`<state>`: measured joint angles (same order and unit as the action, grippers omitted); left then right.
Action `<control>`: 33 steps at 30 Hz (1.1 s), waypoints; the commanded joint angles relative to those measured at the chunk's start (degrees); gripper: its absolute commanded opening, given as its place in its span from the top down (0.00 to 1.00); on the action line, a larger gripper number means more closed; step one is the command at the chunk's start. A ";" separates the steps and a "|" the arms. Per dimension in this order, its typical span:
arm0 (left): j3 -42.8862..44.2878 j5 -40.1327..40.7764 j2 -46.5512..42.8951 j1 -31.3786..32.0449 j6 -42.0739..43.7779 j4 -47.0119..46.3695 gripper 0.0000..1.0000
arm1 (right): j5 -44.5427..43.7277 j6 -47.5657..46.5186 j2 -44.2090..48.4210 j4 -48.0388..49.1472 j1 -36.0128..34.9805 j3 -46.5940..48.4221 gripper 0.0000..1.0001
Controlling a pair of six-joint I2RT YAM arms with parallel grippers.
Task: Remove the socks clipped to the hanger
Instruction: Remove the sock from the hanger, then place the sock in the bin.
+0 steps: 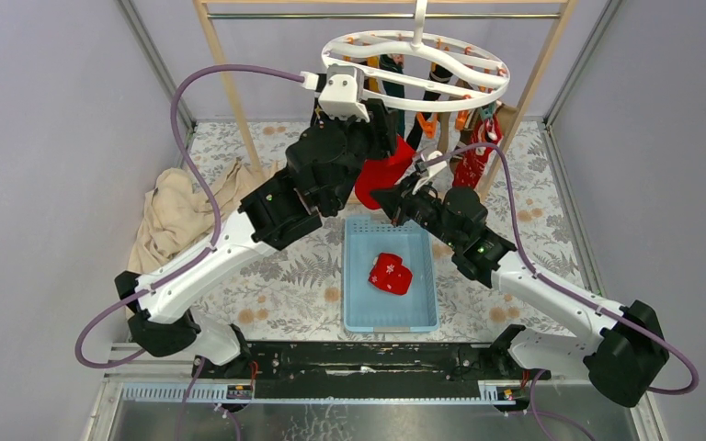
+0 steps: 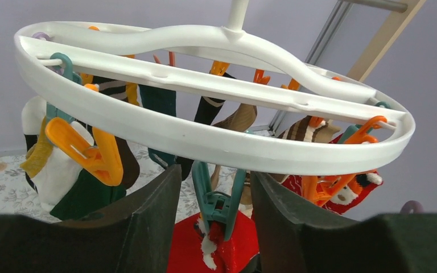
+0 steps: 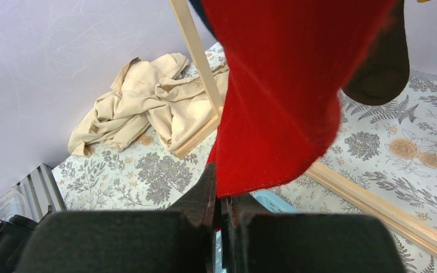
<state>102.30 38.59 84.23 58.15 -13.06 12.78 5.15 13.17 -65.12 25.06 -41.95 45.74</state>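
The white ring hanger [image 1: 414, 60] hangs from the wooden rack, with several socks on orange and teal clips. My left gripper [image 1: 381, 129] is open just under the ring [image 2: 205, 142]. Its jaws stand on either side of a teal clip [image 2: 219, 199] without touching it. That clip holds a red sock [image 2: 233, 244] by its white-trimmed cuff. My right gripper [image 1: 406, 197] is shut on the lower edge of the same red sock [image 3: 284, 85], which hangs down over the fingers [image 3: 207, 182]. Another red patterned sock [image 1: 473, 156] hangs at the ring's right.
A light blue basket [image 1: 347, 276] on the floral table below holds one red sock [image 1: 392, 273]. A beige cloth [image 1: 179, 207] lies at the left by the rack's wooden leg [image 1: 230, 87]. Mustard, dark green and brown socks [image 2: 79, 182] hang left of my left gripper.
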 commanded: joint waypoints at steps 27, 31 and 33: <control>2.72 -1.50 0.42 -1.70 -0.43 -0.02 0.91 | 4.74 3.06 9.09 -12.99 -3.66 -9.54 1.00; 2.08 -1.82 0.26 -1.72 -0.73 -0.05 0.89 | 3.27 3.19 6.45 -16.43 -5.87 -10.26 1.00; 1.89 -2.02 0.24 -1.72 -0.87 0.10 0.89 | 2.84 3.63 5.41 -16.91 -6.54 -11.15 1.00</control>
<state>104.88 37.19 85.23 56.82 -13.47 13.89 8.64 15.88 -58.33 10.46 -47.00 35.66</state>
